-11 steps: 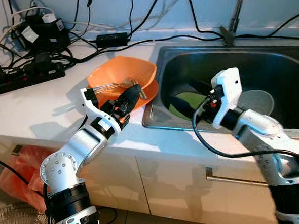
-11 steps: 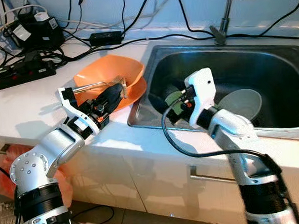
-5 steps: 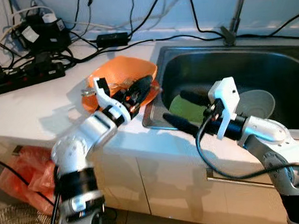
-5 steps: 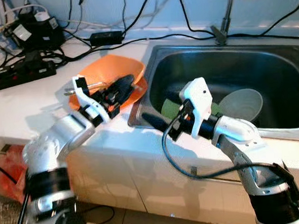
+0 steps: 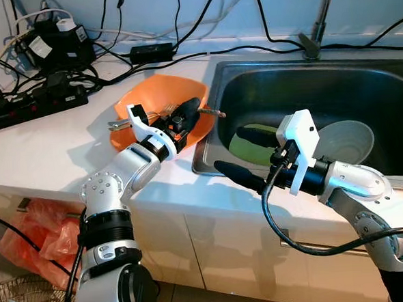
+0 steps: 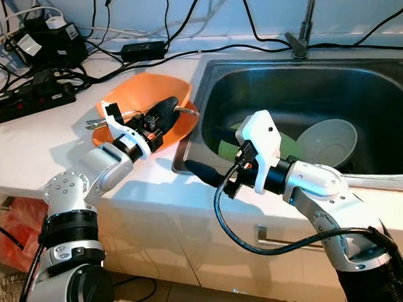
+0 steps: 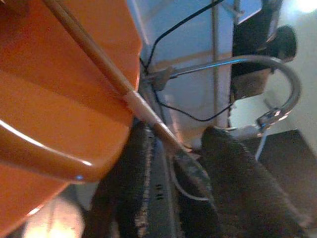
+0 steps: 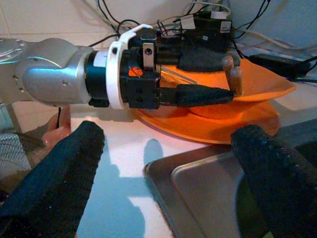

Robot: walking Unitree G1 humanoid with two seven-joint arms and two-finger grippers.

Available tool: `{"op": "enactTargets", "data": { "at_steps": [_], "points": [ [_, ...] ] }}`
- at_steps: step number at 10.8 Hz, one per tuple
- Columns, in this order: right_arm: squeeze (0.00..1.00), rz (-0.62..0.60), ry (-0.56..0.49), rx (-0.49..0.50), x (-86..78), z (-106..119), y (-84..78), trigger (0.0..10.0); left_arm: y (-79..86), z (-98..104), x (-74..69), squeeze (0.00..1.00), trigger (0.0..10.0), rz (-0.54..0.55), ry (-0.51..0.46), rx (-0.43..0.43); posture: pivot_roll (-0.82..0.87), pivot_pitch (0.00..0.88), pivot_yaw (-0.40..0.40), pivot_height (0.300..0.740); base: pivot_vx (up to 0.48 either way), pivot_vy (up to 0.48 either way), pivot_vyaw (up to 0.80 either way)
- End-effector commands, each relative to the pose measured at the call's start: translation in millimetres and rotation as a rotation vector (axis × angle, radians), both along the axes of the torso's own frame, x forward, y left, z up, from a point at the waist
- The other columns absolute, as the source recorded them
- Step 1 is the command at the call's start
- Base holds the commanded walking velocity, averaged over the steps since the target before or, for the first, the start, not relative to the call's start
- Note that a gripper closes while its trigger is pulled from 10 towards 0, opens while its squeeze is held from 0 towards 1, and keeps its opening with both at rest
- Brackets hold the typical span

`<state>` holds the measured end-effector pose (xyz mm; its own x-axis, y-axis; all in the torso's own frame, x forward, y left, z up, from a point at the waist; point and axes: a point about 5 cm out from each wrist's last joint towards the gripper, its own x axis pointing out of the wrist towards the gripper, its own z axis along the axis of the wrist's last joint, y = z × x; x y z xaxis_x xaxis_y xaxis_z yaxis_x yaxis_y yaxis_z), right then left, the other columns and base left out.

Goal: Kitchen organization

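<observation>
A black power strip (image 5: 34, 106) (cables tangled behind) lies on the white counter (image 5: 44, 150).

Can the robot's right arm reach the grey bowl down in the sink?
Probably yes. The right gripper hangs open over the sink's near edge, and the grey bowl sits to the right of its fingers with the green dish between them.

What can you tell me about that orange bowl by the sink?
The orange bowl looks like glossy plastic, wide with a squarish rim, sitting tilted in an orange plate on the white counter, left of the sink. A wooden-handled utensil lies across its rim, between the fingers of the left end effector.
</observation>
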<state>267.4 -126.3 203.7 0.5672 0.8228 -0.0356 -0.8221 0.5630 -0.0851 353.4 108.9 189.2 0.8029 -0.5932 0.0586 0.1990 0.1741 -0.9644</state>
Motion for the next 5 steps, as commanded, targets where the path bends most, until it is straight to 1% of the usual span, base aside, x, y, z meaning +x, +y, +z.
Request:
{"op": "enactTargets", "data": {
  "at_steps": [1, 2, 3, 4, 5],
  "points": [
    [0.00, 0.013, -0.019, -0.002, -2.2, 4, 0.3, 10.0, -1.7, 0, 1.5, 0.00, 10.0, -0.010, -0.007, 0.067, 0.07, 0.061, 0.123, 0.740, 0.000, 0.000, 0.00],
    [0.00, 0.005, -0.021, -0.010, -1.6, 3, -1.1, 10.0, -3.2, 1, -1.3, 0.00, 10.0, -0.012, -0.021, 0.119, 0.07, 0.062, 0.121, 0.740, 0.000, 0.000, 0.00],
    [0.00, 0.005, -0.018, -0.012, -2.2, 2, -0.9, 10.0, -1.9, 3, -7.5, 0.00, 10.0, -0.013, -0.052, 0.178, 0.07, 0.063, 0.120, 0.740, 0.000, 0.000, 0.00],
    [0.00, 0.006, -0.016, -0.013, -2.5, 2, -1.1, 10.0, -1.0, 3, -14.1, 0.00, 10.0, -0.025, -0.077, 0.217, 0.08, 0.064, 0.118, 0.740, 0.000, 0.000, 0.00],
    [0.00, 0.006, -0.014, -0.016, -2.0, 1, -1.8, 10.0, 2.8, -1, -32.3, 0.00, 10.0, -0.060, -0.123, 0.318, 0.08, 0.065, 0.115, 0.740, 0.000, 0.000, 0.00]
  ]
}}
